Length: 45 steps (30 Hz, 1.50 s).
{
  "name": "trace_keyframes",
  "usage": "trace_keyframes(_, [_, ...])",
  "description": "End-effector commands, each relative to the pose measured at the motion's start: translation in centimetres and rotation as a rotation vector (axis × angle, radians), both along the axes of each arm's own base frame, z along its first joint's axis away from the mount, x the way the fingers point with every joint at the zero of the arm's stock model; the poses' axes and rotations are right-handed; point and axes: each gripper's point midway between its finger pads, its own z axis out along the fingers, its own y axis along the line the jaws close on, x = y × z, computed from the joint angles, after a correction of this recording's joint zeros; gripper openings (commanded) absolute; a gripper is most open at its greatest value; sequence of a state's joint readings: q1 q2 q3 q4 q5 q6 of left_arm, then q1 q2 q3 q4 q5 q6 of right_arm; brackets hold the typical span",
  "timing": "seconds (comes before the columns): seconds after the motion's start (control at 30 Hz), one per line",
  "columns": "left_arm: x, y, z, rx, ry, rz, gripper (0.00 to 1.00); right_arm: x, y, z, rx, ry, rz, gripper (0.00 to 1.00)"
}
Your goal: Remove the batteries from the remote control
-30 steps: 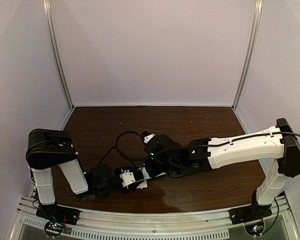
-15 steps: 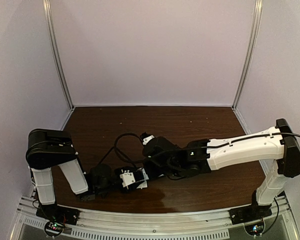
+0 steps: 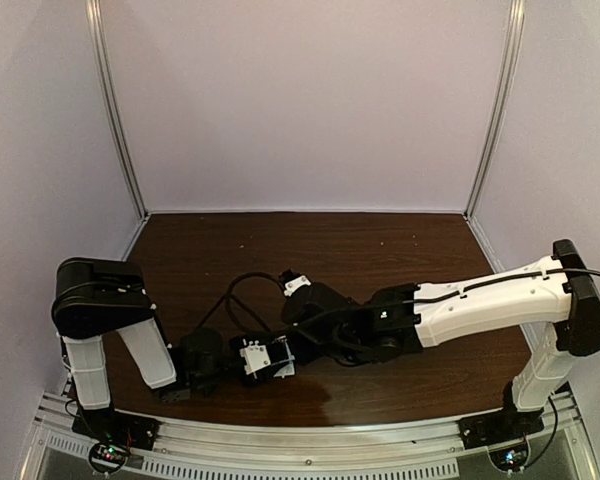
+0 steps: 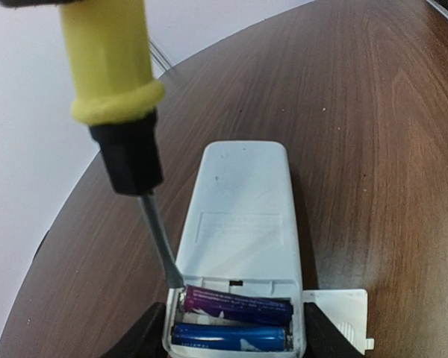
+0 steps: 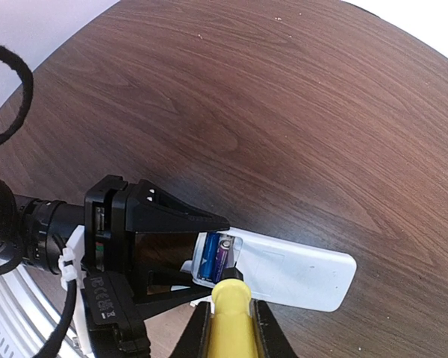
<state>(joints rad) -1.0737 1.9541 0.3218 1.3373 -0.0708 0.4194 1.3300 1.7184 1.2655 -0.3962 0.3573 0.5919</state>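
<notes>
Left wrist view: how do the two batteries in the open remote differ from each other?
The farther battery looks purple; the nearer battery looks bright blue. The farther battery lies by the tip of the screwdriver; the nearer battery lies at the very end of the remote control. Both lie crosswise in the remote control, side by side, uncovered.

The white remote control lies flat, its open compartment holding a purple and a blue battery side by side.

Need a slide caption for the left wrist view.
A screwdriver reaches the batteries seated in the open remote control.
</notes>
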Motion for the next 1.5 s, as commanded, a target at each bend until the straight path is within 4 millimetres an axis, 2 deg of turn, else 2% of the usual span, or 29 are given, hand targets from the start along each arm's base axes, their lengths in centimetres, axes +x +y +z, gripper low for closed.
trace_keyframes(0.0, [0.9, -0.3, 5.9, -0.21, -0.133, 0.029, 0.08, -1.5, -1.0, -0.6, -0.054, 0.03, 0.016, 0.0])
trace_keyframes(0.9, [1.0, -0.2, 6.0, -0.212, -0.136, 0.036, 0.08, -3.3, -1.2, -0.2, -0.051, 0.019, 0.025, 0.0])
trace_keyframes(1.17, [1.0, -0.1, 6.1, -0.213, -0.138, 0.039, 0.08, -4.1, -1.6, -0.6, -0.07, 0.024, 0.021, 0.0])
trace_keyframes(1.47, [1.1, -0.2, 6.0, -0.208, -0.14, 0.04, 0.08, -4.7, -2.0, 0.7, -0.075, 0.008, 0.017, 0.0])
